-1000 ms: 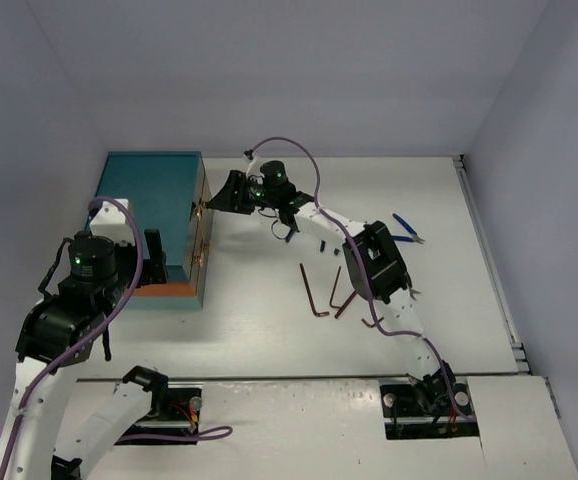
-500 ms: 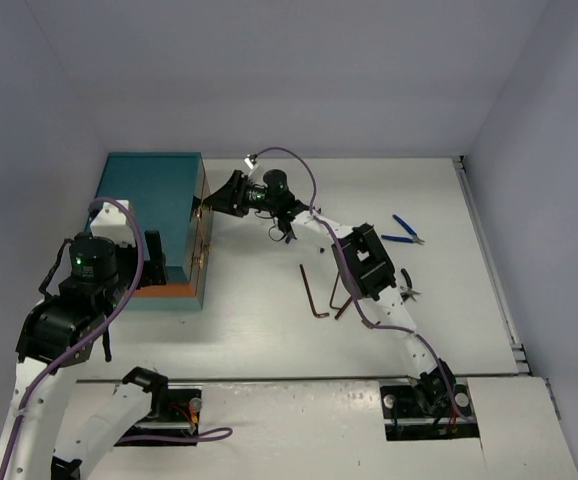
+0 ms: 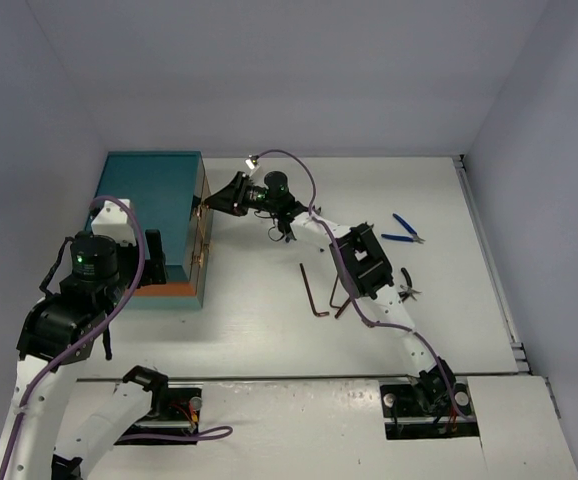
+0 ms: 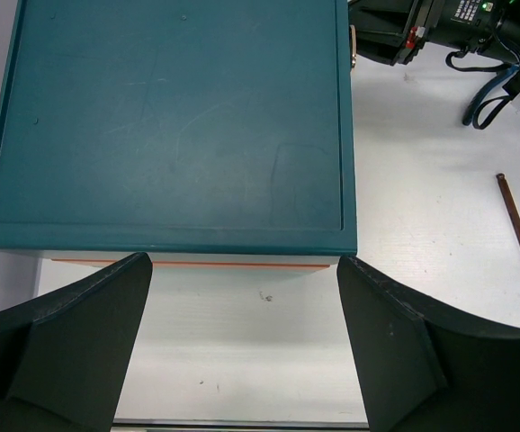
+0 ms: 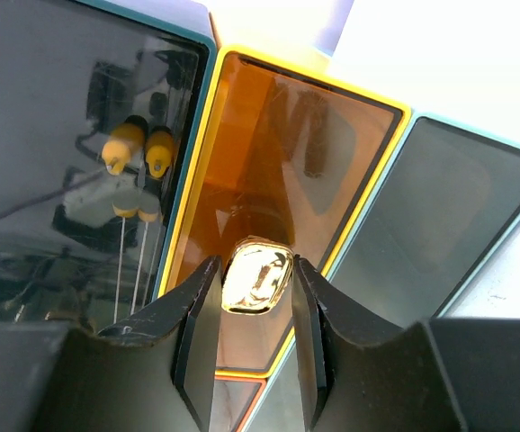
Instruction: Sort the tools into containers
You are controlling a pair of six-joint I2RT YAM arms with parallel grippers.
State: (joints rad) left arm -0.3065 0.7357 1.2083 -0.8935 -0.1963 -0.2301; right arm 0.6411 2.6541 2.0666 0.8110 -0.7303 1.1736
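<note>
Grip: right gripper clamped on brass knob of yellow-framed drawer | left gripper apart, above teal chest | Advice: pull straight right, knob kept centred.

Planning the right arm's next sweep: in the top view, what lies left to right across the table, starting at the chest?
teal chest → right gripper on a drawer knob → L-shaped hex key → blue pliers

Top camera overlooks all — both wrist cameras near the chest.
</note>
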